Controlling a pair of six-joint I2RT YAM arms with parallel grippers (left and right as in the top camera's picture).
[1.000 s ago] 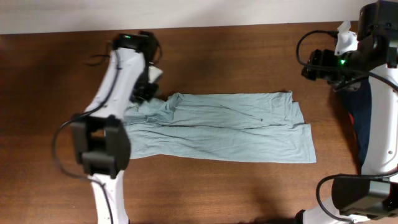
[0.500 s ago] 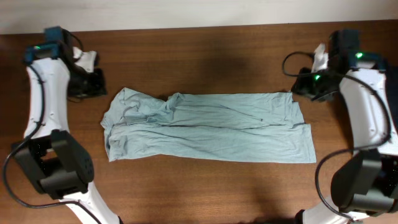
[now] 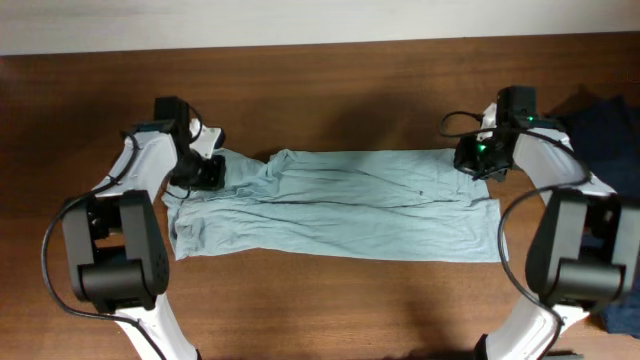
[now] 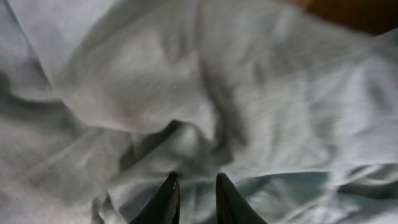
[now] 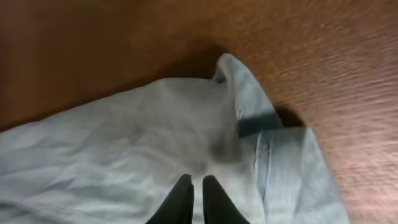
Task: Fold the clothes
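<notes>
Seemingly partway through the job, the rig stood over a strip of bare brown table [image 3: 340,310] at the front edge. Just beyond it lay the pale grey-blue T-shirt [image 3: 340,210], spread flat as a long band across the middle of the table between the two arms. Its near edge lay fairly straight. The end toward the left arm was rumpled, while the end toward the right arm lay smoother, with layered edges showing at the corner. Along the shirt's far edge both hands were still coming down to the cloth. The left hand [image 3: 208,170] was at the rumpled far corner, its fingers drawn close with a bunched fold at the tips in the left wrist view, not yet clamped on the fabric. The right hand [image 3: 478,158] was at the opposite far corner, its fingers all but together above the cloth just short of a turned-up corner, not yet pinching it. Farther off, past the right arm, a dark navy garment [image 3: 605,115] lay at the table's edge, apart from the shirt. Judging by the narrow, layered shape, the lengthwise folding looked done. The crosswise folds that would make a compact bundle had not yet been made, and the left end looked in need of smoothing.
</notes>
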